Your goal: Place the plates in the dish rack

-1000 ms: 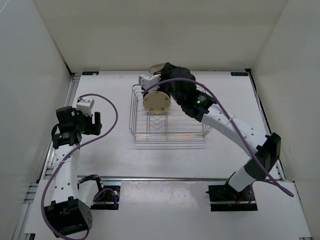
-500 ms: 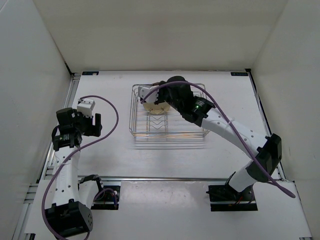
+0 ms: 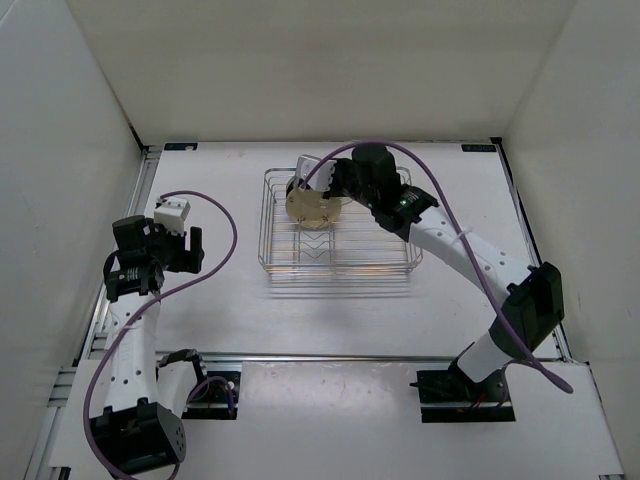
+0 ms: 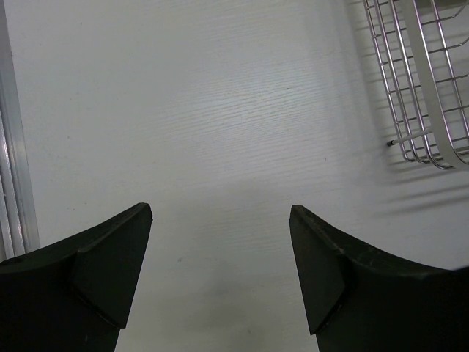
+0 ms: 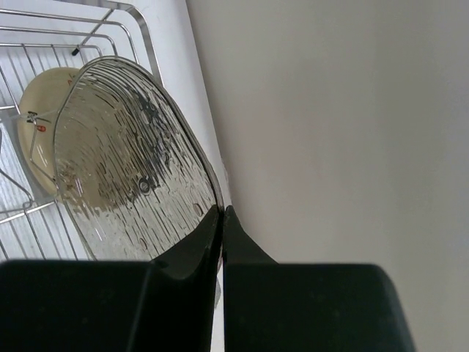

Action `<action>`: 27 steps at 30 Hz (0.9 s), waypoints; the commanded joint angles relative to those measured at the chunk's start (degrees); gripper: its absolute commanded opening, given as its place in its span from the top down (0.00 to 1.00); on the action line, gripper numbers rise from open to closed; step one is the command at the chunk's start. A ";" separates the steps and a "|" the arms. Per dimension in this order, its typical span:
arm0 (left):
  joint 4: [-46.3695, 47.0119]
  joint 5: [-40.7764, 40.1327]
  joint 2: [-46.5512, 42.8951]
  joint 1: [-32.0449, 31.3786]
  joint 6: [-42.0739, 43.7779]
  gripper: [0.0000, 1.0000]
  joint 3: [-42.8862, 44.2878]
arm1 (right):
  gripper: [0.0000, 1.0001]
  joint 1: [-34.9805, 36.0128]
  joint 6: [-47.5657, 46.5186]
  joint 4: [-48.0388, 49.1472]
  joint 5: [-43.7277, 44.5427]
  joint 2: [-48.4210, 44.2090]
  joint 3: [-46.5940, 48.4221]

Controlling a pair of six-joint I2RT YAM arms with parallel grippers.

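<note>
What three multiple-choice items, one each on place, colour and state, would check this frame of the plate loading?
1. Where is the tan plate?
A) in the rack
B) flat on the table
C) on a black plate

2. What colour is the plate in the right gripper?
A) black
B) tan
C) translucent grey

3. What state is the left gripper in?
A) shut on a plate
B) open, empty
C) shut, empty

Key: 1 A, rack wires surround it in the right wrist view. 2 C, tan shows through its ribbed, glassy face. 3 B, its jaws stand wide apart with nothing between them.
</note>
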 commanded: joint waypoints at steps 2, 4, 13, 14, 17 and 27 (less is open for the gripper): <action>0.17 1.34 -0.16 0.26 -0.02 0.13 0.98 | 1.00 -0.83 2.36 4.98 -4.08 2.24 1.06; 0.17 1.34 0.45 0.26 -0.02 0.13 0.98 | 1.00 -0.84 2.36 5.68 -4.87 3.73 1.06; 0.17 1.34 0.45 0.26 0.50 0.13 0.45 | 1.00 -0.84 3.94 7.70 -6.11 8.39 2.73; 0.17 1.34 0.45 0.26 0.50 0.13 0.45 | 1.00 -0.84 3.94 7.70 -6.63 8.39 3.43; 0.17 1.34 0.45 0.26 0.50 0.13 0.45 | 1.00 -0.84 3.94 8.23 -6.64 10.14 4.49; -0.35 1.34 0.45 0.26 0.50 0.13 0.45 | 1.00 -1.36 3.94 8.76 -6.64 11.20 5.72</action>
